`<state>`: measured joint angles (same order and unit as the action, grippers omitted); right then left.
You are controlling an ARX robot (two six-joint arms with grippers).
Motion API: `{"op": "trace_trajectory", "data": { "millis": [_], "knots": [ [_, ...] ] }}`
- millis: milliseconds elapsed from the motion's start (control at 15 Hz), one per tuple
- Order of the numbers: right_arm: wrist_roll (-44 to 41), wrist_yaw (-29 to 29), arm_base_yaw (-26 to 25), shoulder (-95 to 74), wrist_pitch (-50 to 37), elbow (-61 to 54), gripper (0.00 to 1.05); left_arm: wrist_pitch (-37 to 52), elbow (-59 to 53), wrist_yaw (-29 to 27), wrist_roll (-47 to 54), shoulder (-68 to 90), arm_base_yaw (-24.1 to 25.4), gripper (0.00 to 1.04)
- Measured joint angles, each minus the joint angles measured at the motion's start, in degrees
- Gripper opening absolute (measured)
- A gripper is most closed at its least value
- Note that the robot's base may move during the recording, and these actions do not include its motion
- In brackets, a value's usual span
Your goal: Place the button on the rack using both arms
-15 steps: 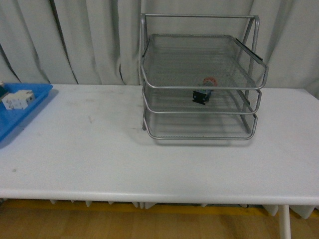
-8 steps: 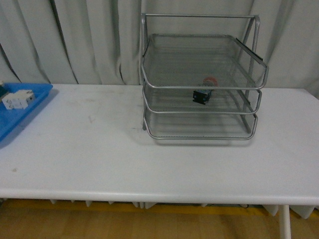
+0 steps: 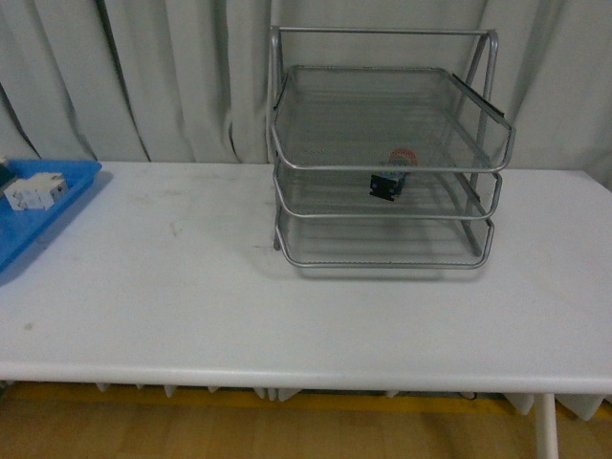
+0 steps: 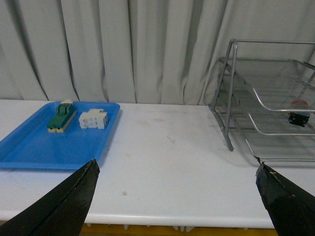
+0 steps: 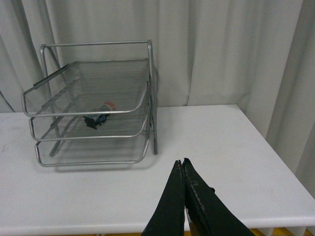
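You can take the main job as done, by the look of it: the button [image 3: 390,178] lies in the middle tier of the rack [image 3: 382,148], toward the rack's front right, red cap up against the top tier's rim and dark body tipped forward, and neither hand touches it. Your left hand [image 4: 177,196] is spread wide open and empty, well clear of the rack on the counter's [image 3: 239,287] near side; your right hand [image 5: 183,201] is closed on nothing, its two fingers pressed together, also well short of the rack. What seems left is only parking the arms. Room is generous: the counter in front of the rack is bare, and the blue tray [image 4: 44,142] with its green switch [image 4: 61,117] and white block [image 4: 93,119] sits far to the rack's left. Mind the counter's front edge and the rack's upright posts.
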<state>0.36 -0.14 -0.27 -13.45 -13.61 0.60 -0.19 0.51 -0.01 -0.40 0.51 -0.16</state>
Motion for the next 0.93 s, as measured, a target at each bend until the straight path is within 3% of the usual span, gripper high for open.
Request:
{"op": "trace_trajectory", "data": {
  "millis": [333, 400, 867, 933],
  "knots": [
    [0.0, 0.0, 0.0, 4.7, 5.4, 0.0, 0.02, 0.0, 0.0, 0.0, 0.0, 0.0, 0.0, 0.98],
    [0.0, 0.0, 0.0, 10.1, 13.4, 0.0, 0.02, 0.0, 0.0, 0.0, 0.0, 0.0, 0.0, 0.98],
    [0.0, 0.2, 0.0, 13.2, 13.8, 0.0, 0.02, 0.0, 0.0, 0.0, 0.0, 0.0, 0.0, 0.98],
    [-0.1, 0.2, 0.0, 13.2, 13.8, 0.0, 0.07, 0.0, 0.0, 0.0, 0.0, 0.0, 0.0, 0.98]
  ]
}}
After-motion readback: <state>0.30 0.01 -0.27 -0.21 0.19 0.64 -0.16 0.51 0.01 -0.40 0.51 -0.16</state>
